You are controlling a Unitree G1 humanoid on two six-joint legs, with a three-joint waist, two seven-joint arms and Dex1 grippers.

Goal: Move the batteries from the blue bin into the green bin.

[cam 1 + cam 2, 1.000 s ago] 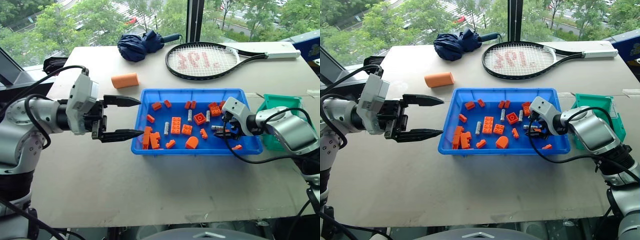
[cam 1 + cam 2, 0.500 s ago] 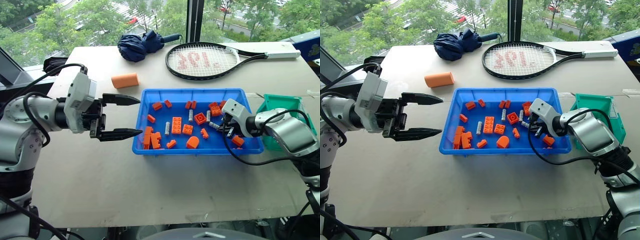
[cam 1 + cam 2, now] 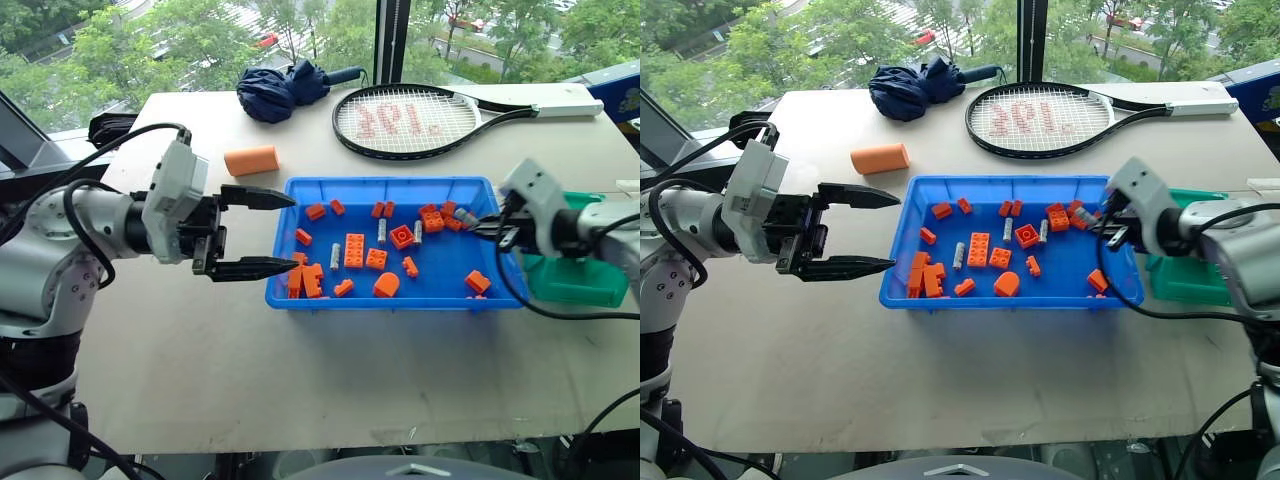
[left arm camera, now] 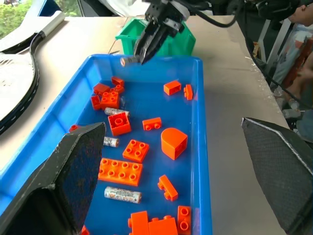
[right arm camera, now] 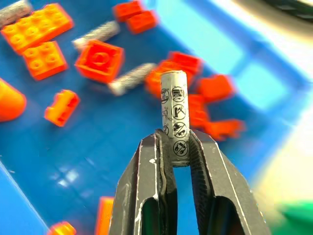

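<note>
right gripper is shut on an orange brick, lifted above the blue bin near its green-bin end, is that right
Not quite. The right gripper is shut on a battery, a silver-grey cylinder, not an orange brick; the right wrist view shows it clamped between the fingers. The rest holds: it is lifted above the blue bin, near the end closest to the green bin.

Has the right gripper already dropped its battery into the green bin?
No, the right gripper holds the battery over the blue bin.
</note>
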